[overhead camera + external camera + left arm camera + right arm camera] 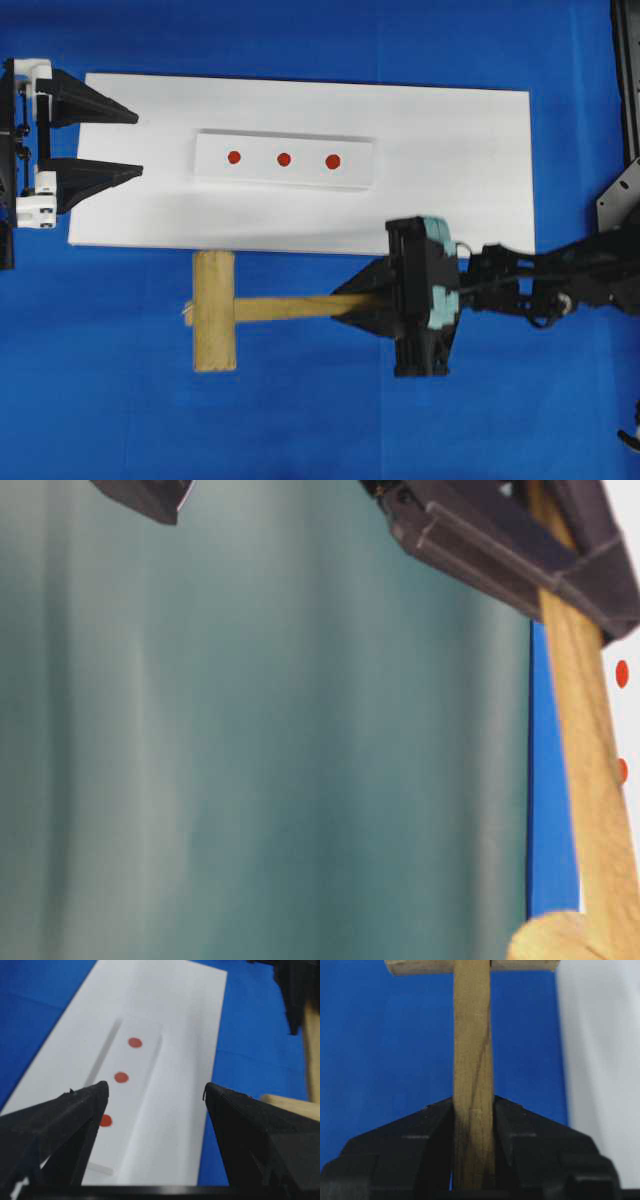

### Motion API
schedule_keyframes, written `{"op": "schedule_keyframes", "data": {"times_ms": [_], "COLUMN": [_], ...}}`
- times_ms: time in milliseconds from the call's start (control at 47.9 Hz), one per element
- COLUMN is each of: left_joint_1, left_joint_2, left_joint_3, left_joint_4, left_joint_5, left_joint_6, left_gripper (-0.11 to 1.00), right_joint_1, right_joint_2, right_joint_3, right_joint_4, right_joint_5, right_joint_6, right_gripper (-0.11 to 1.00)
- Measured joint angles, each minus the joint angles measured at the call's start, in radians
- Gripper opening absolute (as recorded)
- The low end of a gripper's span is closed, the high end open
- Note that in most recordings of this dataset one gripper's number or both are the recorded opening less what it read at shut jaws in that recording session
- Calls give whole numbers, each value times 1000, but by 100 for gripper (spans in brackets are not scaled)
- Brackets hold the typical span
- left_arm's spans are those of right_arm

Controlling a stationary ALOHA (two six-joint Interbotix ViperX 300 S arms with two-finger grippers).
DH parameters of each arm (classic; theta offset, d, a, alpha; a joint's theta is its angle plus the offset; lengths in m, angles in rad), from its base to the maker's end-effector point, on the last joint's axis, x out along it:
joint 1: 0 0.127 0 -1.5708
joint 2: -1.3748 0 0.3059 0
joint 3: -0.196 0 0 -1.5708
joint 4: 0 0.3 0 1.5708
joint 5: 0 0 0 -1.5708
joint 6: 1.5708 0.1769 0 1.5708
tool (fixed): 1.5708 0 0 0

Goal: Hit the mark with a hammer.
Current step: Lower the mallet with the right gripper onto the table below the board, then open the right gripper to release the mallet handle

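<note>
The right gripper (pixel 472 1110) is clamped on the handle of the hammer (pixel 262 309), whose head lies over the blue cloth (pixel 300 420) just beside the near edge of the white board (pixel 450 180). Farther on, a raised white strip (pixel 285 160) on the board carries three red dots (pixel 283 159). At the board's left end the left gripper (pixel 135 145) stands open, holding nothing.

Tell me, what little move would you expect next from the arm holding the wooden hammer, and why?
Probably a swing of the hammer toward the white board. The right gripper has its fingers shut on the handle, but the head lies over the blue surface, beside the board's near edge. The three red marks sit on a raised white strip farther in, so the head must travel over one before striking.
</note>
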Motion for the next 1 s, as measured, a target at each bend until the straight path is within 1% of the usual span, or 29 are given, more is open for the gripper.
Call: {"op": "schedule_keyframes", "data": {"times_ms": [146, 292, 522, 835, 1002], "left_joint_1": [2, 2, 0, 2, 2], "left_joint_2": [0, 0, 0, 0, 0], "left_joint_3": [0, 3, 3, 3, 11], "left_joint_4": [0, 0, -2, -2, -3], "left_joint_5": [-12, -15, -17, -17, -17], "left_joint_6": [12, 12, 12, 12, 8], "left_gripper": [74, 74, 74, 73, 73], "right_joint_1": [35, 55, 57, 61, 63], "right_joint_2": [37, 64, 104, 229, 258], "right_joint_3": [-15, -34, -48, -77, -86], "right_joint_4": [38, 44, 48, 78, 87], "right_joint_5": [-44, -54, -43, -25, -25], "right_joint_6": [0, 0, 2, 2, 0], "right_gripper": [9, 9, 9, 9, 9]}}
